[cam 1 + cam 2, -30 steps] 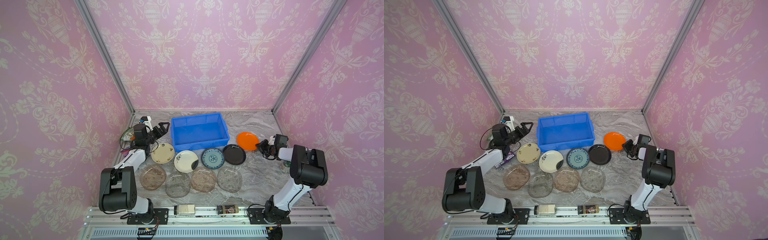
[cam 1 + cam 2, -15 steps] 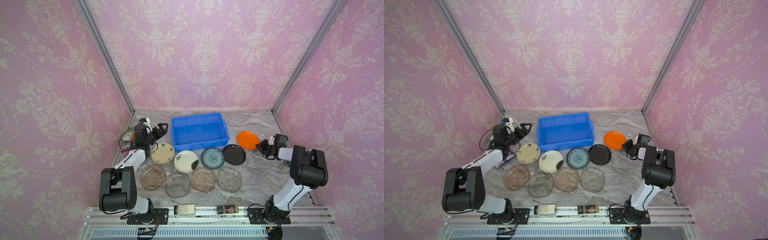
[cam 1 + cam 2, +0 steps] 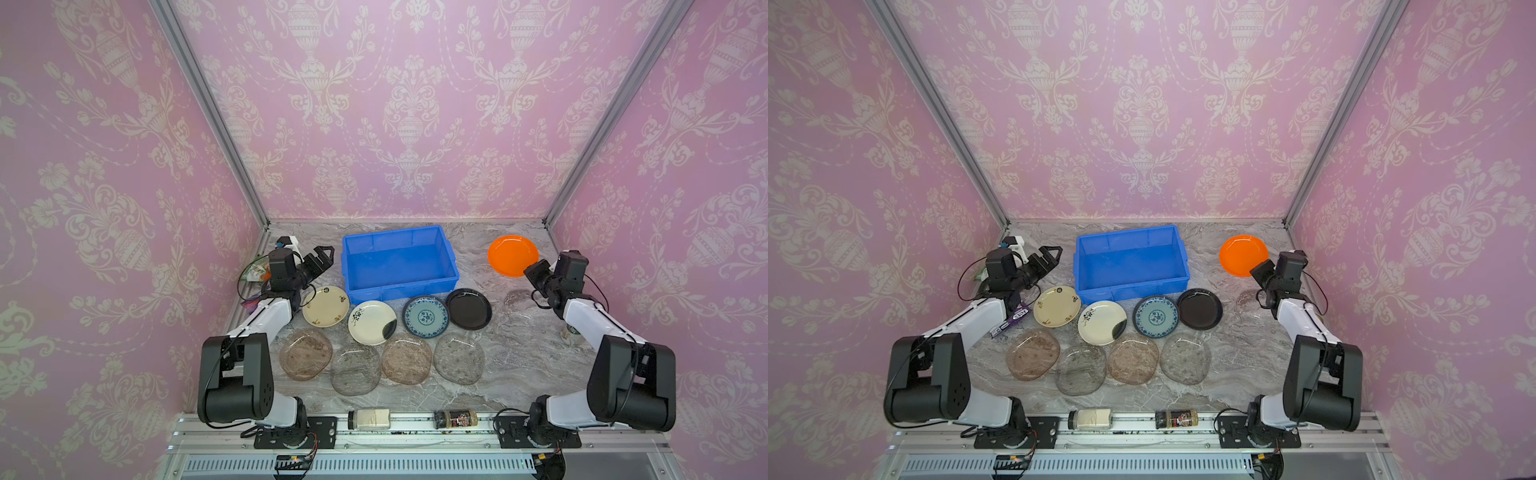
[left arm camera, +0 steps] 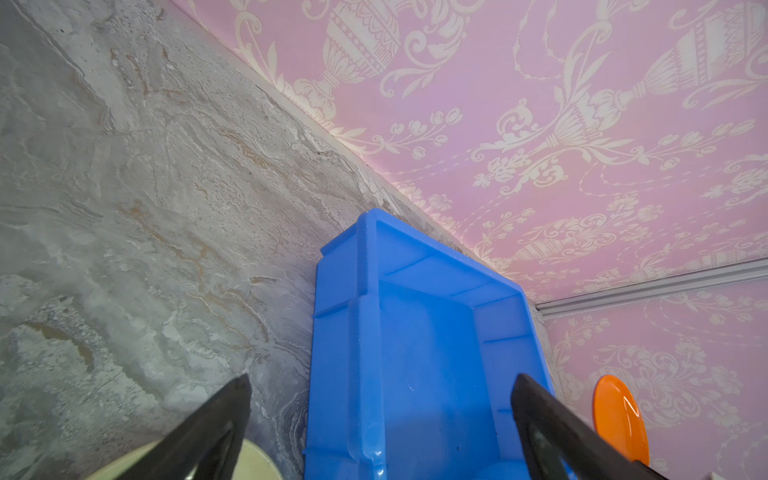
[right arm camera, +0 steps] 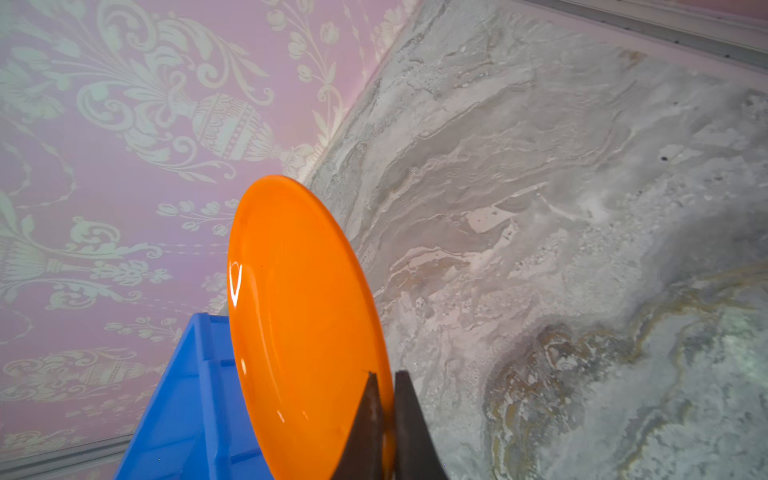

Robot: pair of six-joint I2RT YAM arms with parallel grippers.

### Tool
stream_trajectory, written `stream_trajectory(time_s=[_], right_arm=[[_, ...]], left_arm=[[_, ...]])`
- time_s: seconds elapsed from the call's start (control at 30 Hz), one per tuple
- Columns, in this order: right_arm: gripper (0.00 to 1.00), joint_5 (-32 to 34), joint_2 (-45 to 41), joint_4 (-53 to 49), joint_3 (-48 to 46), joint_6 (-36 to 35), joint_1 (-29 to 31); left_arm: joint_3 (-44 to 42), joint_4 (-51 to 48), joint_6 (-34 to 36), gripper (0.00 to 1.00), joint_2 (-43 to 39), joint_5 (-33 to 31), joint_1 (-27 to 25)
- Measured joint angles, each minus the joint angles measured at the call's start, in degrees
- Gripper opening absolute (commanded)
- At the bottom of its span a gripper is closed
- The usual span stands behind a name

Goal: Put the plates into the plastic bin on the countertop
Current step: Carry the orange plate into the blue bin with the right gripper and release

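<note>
The right gripper [image 3: 530, 270] is pressed together on the rim of the orange plate [image 3: 512, 254], its two fingers pinching the near edge, as the right wrist view shows [image 5: 384, 374]. The plate [image 5: 299, 324] is held clear of the worktop [image 3: 519, 345], to the right of the blue bin [image 3: 399, 286] and near the back right corner; it does not touch the bin.

The left gripper [image 3: 322, 257] hangs just beside the bin's left wall with its fingers spread wide and nothing between them. In the left wrist view, the bin's rim [image 4: 361, 291] shows between the two dark fingers [image 4: 224, 407].

The other plates lie flat on the worktop in front of the bin. In the row nearest the bin are a cream plate [image 3: 325, 306], a cream plate with a black patch [image 3: 372, 322], a teal patterned plate [image 3: 425, 316] and a black plate [image 3: 468, 308]. Closer to the arm bases are four clear glass plates [image 3: 306, 354] [image 3: 355, 368] [image 3: 407, 358] [image 3: 459, 358], side by side with some edges overlapping.
</note>
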Motion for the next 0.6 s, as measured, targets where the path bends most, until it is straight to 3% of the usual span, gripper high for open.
stream_trajectory(time_s=[0.27,0.43,0.6], right_arm=[[0.0,3.65,0.11,-6.05,14.25,0.46,15.47],[0.0,1.81,11.5,-12.63,33.57,-1.68,26.21],[0.0,-1.53,24.39,-18.38,45.22,-2.64,33.62]], left_arm=[[1.84,-2.84,2.47,0.99,-1.29,0.72,-1.4],[3.58,-5.49,3.87,0.99,-1.29,1.36,-2.58],[4.37,-8.13,5.35,0.99,-1.33,1.27,-3.65]])
